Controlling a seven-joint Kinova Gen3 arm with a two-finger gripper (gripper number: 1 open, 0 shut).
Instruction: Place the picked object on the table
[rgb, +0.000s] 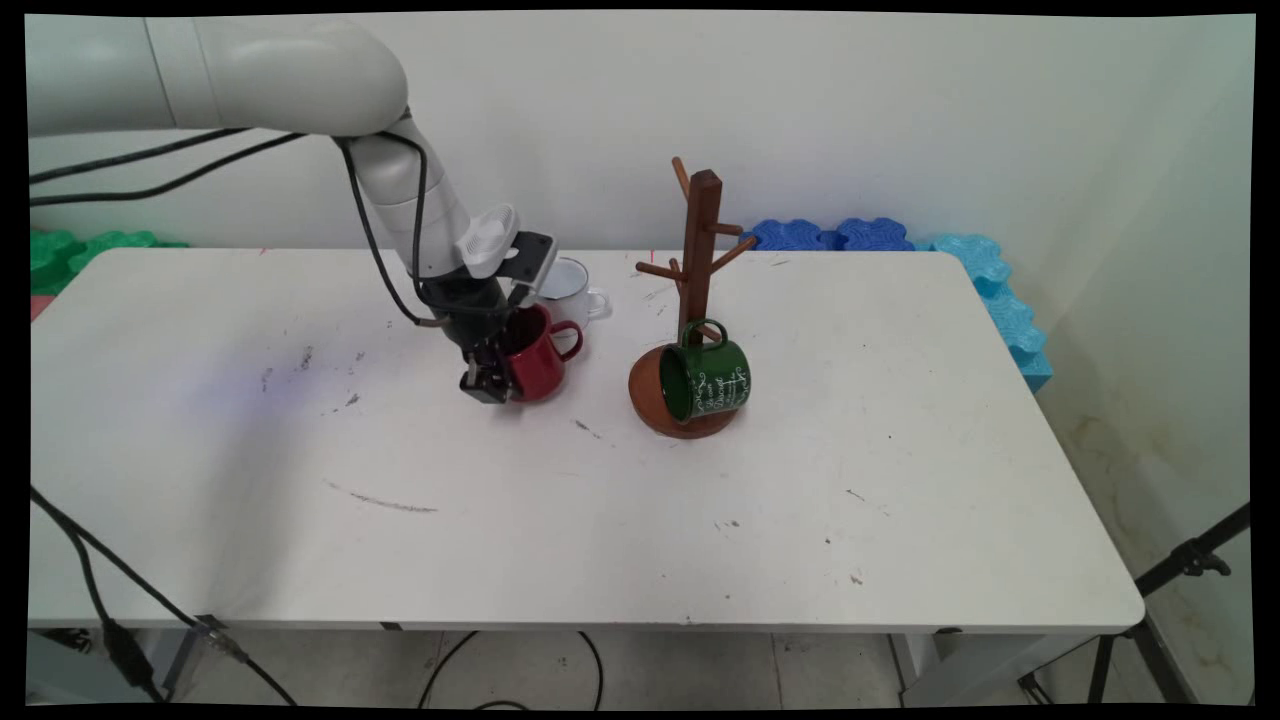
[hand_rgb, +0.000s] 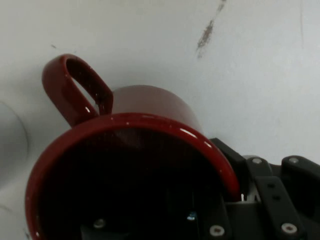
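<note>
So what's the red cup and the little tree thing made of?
The red mug, gripped at its rim by the gripper, looks like glossy enamelled metal or maybe ceramic: its thin rim shines with small highlights. The mug tree looks like wood with a smooth reddish-brown finish; its pegs and round base are that same brown.

The gripper (rgb: 487, 385) clamps the wall of a glossy red mug (rgb: 537, 355), one finger inside. The mug tilts, its handle pointing toward the wooden mug tree (rgb: 697, 300).
</note>
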